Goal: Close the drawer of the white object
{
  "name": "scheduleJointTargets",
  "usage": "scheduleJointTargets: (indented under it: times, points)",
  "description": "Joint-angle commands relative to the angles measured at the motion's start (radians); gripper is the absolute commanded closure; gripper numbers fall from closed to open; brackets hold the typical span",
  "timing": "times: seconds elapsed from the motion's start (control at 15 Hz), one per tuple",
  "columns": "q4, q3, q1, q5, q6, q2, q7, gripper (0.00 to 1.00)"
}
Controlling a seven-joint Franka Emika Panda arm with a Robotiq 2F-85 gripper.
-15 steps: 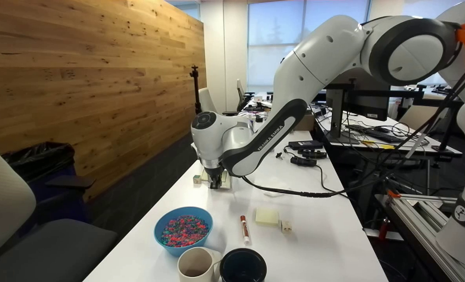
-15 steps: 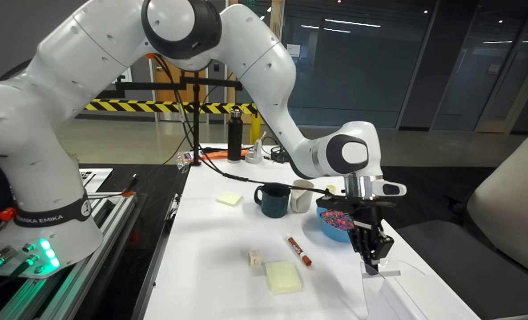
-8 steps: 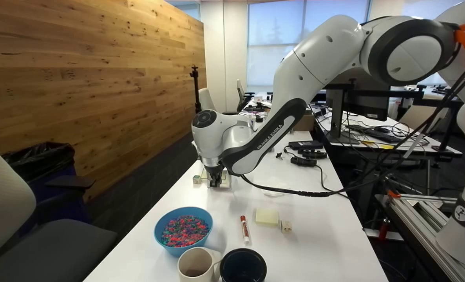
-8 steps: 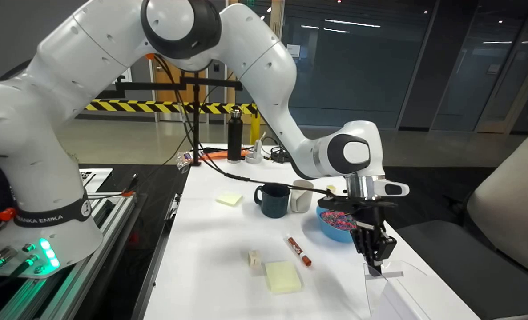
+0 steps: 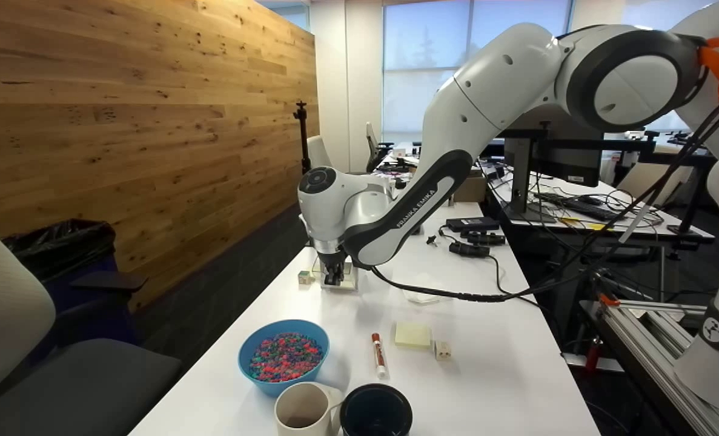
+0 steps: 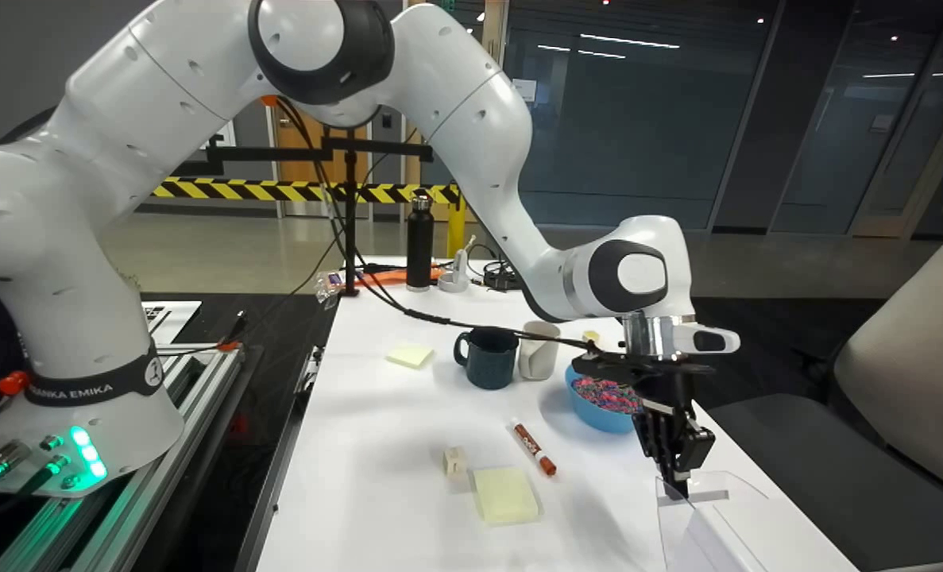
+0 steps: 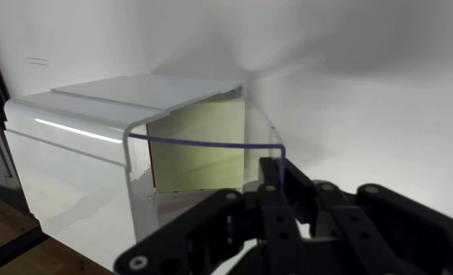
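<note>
The white box (image 7: pixel 81 183) fills the left of the wrist view, with its open side to the right. Its clear drawer (image 7: pixel 207 144) sticks partly out, with a purple-looking top edge. A pale yellow pad (image 7: pixel 199 164) shows inside. The drawer's clear panel also shows in both exterior views (image 5: pixel 347 281) (image 6: pixel 674 520). My gripper (image 7: pixel 281 162) has its fingertips close together, one on each side of the drawer's front panel, and looks shut on it. It points down at the drawer in both exterior views (image 5: pixel 333 280) (image 6: pixel 676 491). The lower fingertips are partly hidden by the panel.
A blue bowl (image 6: pixel 594 415) of beads, a dark mug (image 6: pixel 488 359) and a pale mug (image 6: pixel 539 352) stand further along the table. A brown marker (image 6: pixel 535 449), a yellow pad (image 6: pixel 505 494) and a small block (image 6: pixel 454 461) lie between. A small cube (image 5: pixel 304 277) sits beside the box.
My gripper has moved a little, away from the bowl and mugs. The drawer's clear front has moved the same way with it, toward the box body. The other table objects have not moved.
</note>
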Motion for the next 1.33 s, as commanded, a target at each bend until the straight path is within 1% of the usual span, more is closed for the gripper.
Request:
scheduleJointTargets:
  times: [0.0, 0.13, 0.2, 0.4, 0.6, 0.73, 1.27]
  points:
    - [0.014, 0.010, -0.024, 0.015, -0.012, -0.015, 0.009, 0.98]
    - [0.013, 0.022, -0.039, 0.033, -0.017, -0.024, 0.002, 0.98]
    - [0.014, 0.038, -0.053, 0.058, -0.031, -0.032, -0.010, 0.98]
    - [0.036, 0.102, -0.111, 0.167, -0.086, -0.047, -0.048, 0.98]
    - [0.065, 0.138, -0.148, 0.245, -0.131, -0.054, -0.051, 0.98]
    - [0.074, 0.150, -0.161, 0.272, -0.137, -0.053, -0.045, 0.98]
    - [0.080, 0.161, -0.178, 0.325, -0.133, -0.057, -0.031, 0.98]
